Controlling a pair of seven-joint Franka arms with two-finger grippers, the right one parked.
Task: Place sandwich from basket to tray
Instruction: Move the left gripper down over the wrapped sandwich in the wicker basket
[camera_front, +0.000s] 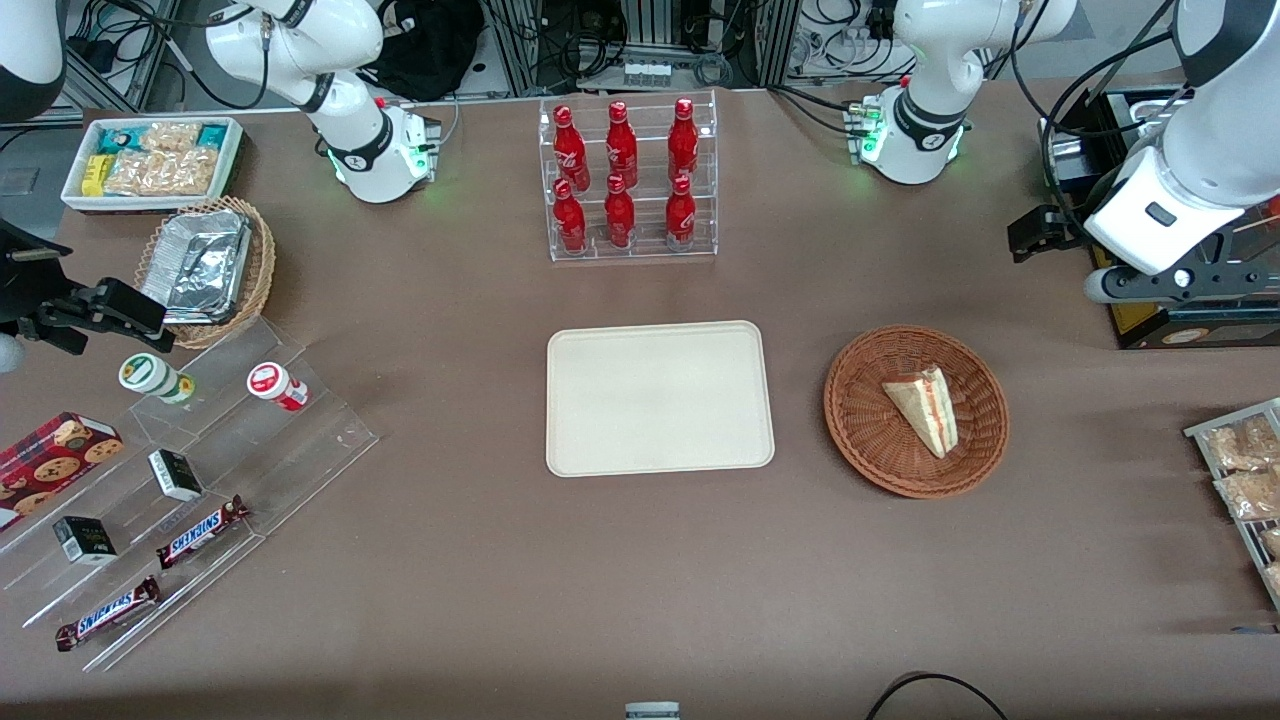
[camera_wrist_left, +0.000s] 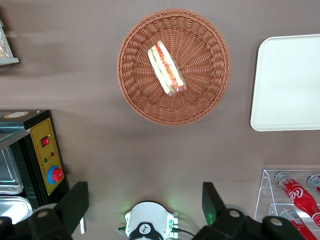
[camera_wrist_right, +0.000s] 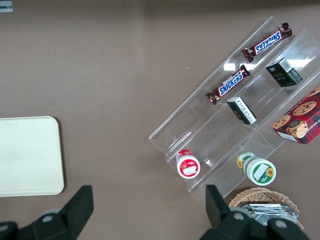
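— Checking the gripper (camera_front: 1040, 235) first. Where's it at, and what are the fingers (camera_wrist_left: 75, 205) doing?

— Front view: up in the air at approx 1 o'clock from the basket (camera_front: 916, 410), well apart from it, toward the working arm's end of the table (camera_front: 500, 560). Wrist view shows both fingers spread wide w/ nothing between them.

— And the sandwich (camera_front: 925, 408)?

— Lying in the basket, about mid, touching the weave. Wide end sits at 12 o'clock, tip points to approx 5 o'clock. Red and green filling edge faces 3 o'clock. Wrist cam shows that filling edge clearly too (camera_wrist_left: 166, 69).

— Basket vs. tray (camera_front: 660, 398)?

— Basket's at the tray's 3 o'clock, near but not touching, w/ bare table between them. Both are flat on the table. Tray has nothing on it.

— Other stuff?

— Clear rack (camera_front: 628, 180) of red bottles at the tray's 12 o'clock, farther from the front cam. Foil-lined basket (camera_front: 205, 270) at approx 10 o'clock, toward the parked arm's end. Clear stepped stand (camera_front: 200, 480) w/ Snickers bars (camera_front: 200, 532) at approx 8 o'clock. Black box w/ a red button (camera_wrist_left: 47, 160) sits near the basket on the working arm's end.
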